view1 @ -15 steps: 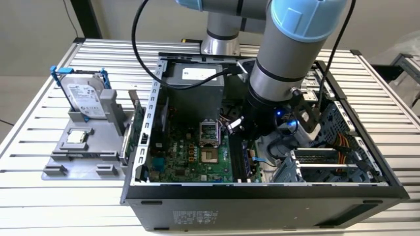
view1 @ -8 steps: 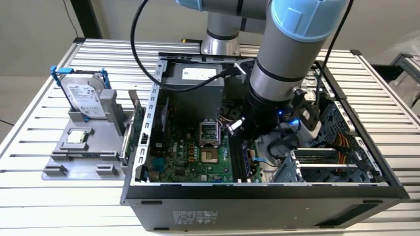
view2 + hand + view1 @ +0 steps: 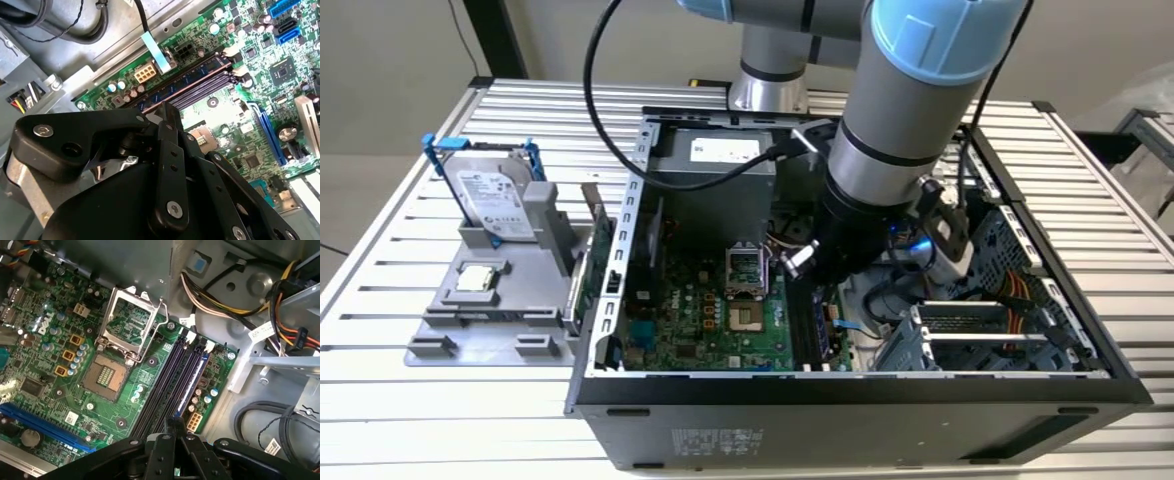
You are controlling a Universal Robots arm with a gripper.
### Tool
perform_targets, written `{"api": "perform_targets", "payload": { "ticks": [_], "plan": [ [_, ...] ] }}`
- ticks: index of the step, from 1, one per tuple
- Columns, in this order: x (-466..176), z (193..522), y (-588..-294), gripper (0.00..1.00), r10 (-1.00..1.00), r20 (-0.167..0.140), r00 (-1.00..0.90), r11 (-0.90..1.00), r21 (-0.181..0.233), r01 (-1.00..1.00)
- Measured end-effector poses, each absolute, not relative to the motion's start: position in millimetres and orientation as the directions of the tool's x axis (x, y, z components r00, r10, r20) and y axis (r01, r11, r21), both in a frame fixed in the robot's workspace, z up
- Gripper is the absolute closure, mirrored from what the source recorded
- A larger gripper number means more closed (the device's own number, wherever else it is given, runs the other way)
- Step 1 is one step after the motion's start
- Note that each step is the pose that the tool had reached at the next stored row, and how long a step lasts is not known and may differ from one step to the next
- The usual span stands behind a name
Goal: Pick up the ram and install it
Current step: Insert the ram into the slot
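A: Where is the ram point(image 3: 196, 377) sitting?
B: It is lying seated in the outermost slot of the motherboard point(image 3: 55, 365), inside the computer case point(image 3: 854, 395).
A: And the gripper point(image 3: 175, 424)?
B: It is hovering just above the slots, fingers drawn together, gripping nothing.

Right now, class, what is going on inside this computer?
The robot arm reaches into the open computer case, its end effector poised just above the motherboard's memory slots. The ram stands in the slot nearest the board's edge, beside empty dark ones. Whether it is fully seated cannot be told.
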State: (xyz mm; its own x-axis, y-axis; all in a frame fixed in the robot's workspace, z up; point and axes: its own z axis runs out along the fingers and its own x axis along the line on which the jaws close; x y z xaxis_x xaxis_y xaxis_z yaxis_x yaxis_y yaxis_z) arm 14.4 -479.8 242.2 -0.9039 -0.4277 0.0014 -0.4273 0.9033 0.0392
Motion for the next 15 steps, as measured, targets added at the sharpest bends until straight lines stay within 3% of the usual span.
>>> {"api": "perform_targets", "payload": {
  "ticks": [15],
  "plan": [
    [13.8, 242.2, -479.5, 1.0, -0.542, 0.001, -0.84, 0.84, 0.039, -0.542]
  ]
}}
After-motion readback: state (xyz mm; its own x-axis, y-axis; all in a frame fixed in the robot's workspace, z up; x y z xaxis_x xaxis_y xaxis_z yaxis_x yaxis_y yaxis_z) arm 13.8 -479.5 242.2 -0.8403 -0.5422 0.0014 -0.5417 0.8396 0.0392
